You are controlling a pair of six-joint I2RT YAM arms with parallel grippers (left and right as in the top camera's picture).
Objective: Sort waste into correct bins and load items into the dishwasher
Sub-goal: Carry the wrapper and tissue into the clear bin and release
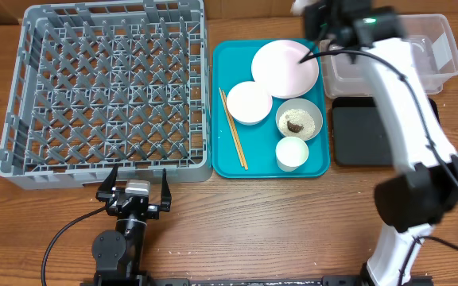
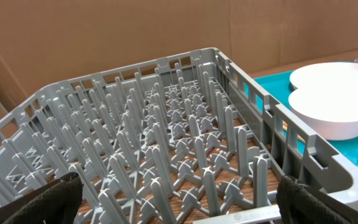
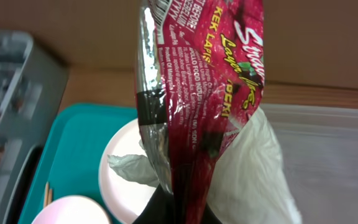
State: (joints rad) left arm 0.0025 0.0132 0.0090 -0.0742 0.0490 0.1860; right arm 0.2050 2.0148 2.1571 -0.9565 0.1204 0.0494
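My right gripper [image 3: 182, 214] is shut on the red shiny wrapper [image 3: 204, 81] and on the crumpled white napkin [image 3: 257, 168] bunched around it. Both hang above the far edge of the pale pink plate [image 1: 285, 67], next to the clear tub [image 1: 444, 48]. In the overhead view the right gripper [image 1: 315, 17] is at the top, with a bit of white napkin [image 1: 300, 6] beside it. Below the tub lies the black tray [image 1: 360, 131]. My left gripper [image 1: 133, 191] stands open at the front wall of the grey dish rack [image 1: 106, 91], holding nothing.
The teal tray [image 1: 227, 163] carries the plate, a white bowl [image 1: 249, 102], a bowl of rice grains with a brown lump [image 1: 299, 121], a small cup [image 1: 292, 152] and chopsticks [image 1: 234, 129]. The right arm reaches over the black tray.
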